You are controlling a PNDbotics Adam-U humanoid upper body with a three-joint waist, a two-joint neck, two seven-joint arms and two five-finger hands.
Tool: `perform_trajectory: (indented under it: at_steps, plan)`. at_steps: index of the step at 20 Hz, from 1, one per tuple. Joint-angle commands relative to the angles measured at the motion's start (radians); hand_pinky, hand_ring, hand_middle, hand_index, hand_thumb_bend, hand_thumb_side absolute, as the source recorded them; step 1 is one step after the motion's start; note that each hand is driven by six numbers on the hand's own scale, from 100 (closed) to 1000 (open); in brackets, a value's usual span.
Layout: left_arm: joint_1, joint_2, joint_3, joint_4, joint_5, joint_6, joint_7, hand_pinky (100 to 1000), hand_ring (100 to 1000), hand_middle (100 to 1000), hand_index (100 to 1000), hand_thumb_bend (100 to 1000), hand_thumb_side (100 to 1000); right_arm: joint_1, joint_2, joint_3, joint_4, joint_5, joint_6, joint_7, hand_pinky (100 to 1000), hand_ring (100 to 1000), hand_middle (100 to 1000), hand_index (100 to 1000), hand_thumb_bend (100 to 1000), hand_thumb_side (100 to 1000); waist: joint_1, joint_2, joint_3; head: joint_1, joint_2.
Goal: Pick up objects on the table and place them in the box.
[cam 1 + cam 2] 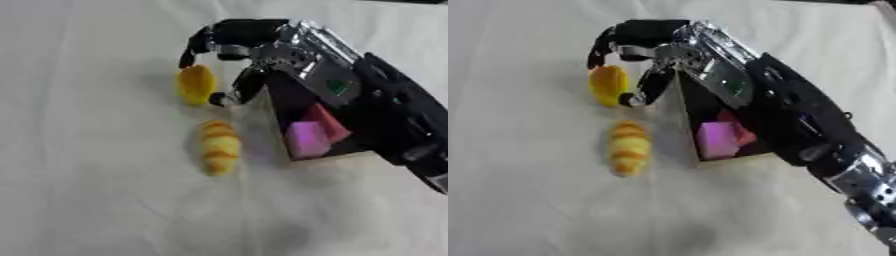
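Presently: yellow oval object on white cloth, right hand curled around it — fingers above, thumb at its lower right. Striped yellow-orange piece lies just below. Box beside them — pink block and red block inside.

Two soft yellow things lie on the white-clothed counter: one plain yellow oval piece and one yellow piece with orange stripes. One open cardboard box holds two blocks, one pink-purple block and one red block. One black and silver robot hand shows.
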Motion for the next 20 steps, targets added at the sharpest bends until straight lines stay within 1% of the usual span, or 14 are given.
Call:
perform_trajectory:
  at_steps: [1, 7, 10, 12, 15, 18, 20]
  plan:
    - [-0.012, 0.011, 0.001, -0.015, -0.003, 0.001, 0.000, 699, 691, 656, 783, 100, 617, -0.011, -0.010, -0.017, 0.002, -0.007, 0.001, -0.008, 896, 862, 727, 829, 333, 100, -0.008, -0.005, 0.004, -0.004, -0.013]
    - [-0.019, 0.006, 0.000, -0.015, -0.004, 0.002, -0.001, 699, 691, 656, 783, 100, 623, -0.006, -0.001, -0.026, 0.029, 0.013, -0.001, -0.034, 894, 853, 718, 819, 342, 100, -0.011, 0.008, 0.016, -0.009, -0.020]
    - [-0.019, 0.004, 0.000, -0.015, -0.005, 0.002, 0.000, 699, 691, 656, 783, 100, 625, 0.000, 0.000, -0.034, 0.048, 0.023, -0.010, -0.053, 889, 834, 679, 791, 325, 100, -0.011, 0.012, 0.019, -0.010, -0.021]
    - [-0.020, 0.003, 0.000, -0.015, -0.005, 0.002, 0.000, 699, 691, 656, 783, 100, 626, 0.014, -0.011, -0.042, 0.046, 0.022, -0.018, -0.074, 887, 821, 659, 776, 319, 100, -0.011, 0.015, 0.019, -0.010, -0.021]
    - [-0.022, 0.002, -0.001, -0.015, -0.006, 0.002, 0.000, 699, 691, 656, 783, 100, 627, 0.026, -0.023, -0.049, 0.043, 0.027, -0.027, -0.098, 885, 815, 653, 771, 363, 100, -0.012, 0.018, 0.020, -0.011, -0.022]
    - [-0.024, 0.000, -0.002, -0.015, -0.006, 0.003, -0.001, 699, 691, 656, 783, 100, 630, 0.032, -0.026, -0.054, 0.051, 0.042, -0.039, -0.109, 881, 804, 642, 765, 387, 100, -0.014, 0.022, 0.025, -0.013, -0.026]
    - [-0.025, -0.001, -0.002, -0.015, -0.006, 0.003, -0.001, 699, 691, 656, 783, 100, 632, 0.033, -0.026, -0.058, 0.057, 0.055, -0.045, -0.122, 878, 789, 625, 752, 376, 100, -0.015, 0.026, 0.030, -0.016, -0.028]
